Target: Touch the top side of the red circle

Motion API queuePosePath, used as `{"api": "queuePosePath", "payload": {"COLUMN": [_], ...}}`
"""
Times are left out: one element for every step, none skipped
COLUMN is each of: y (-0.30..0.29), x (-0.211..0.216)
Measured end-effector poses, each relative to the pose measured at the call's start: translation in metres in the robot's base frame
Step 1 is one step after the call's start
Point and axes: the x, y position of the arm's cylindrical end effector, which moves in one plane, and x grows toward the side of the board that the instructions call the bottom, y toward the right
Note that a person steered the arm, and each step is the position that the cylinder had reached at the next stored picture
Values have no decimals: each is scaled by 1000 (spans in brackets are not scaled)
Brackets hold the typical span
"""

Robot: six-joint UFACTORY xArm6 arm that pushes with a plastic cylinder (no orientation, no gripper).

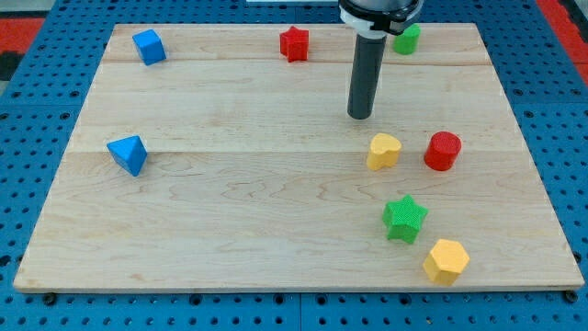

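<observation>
On the wood counter (230, 193), the left side has a blue cube (148, 46) w/ a blue triangle (128, 154) at its 6 o'clock. Mid: red star (294, 43). My tip (360, 115) is a plain rod, no gripper to open or close. Yellow heart (383, 151) sits at its 5 o'clock. The red circle (443, 151) is at the tip's 4 o'clock, apart, just right of the heart.
</observation>
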Motion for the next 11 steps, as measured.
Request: {"api": "queuePosePath", "payload": {"y": [0, 0, 13, 17, 25, 39, 70, 104, 105, 139, 146], "x": [0, 0, 0, 0, -1, 2, 2, 16, 47, 57, 84]}}
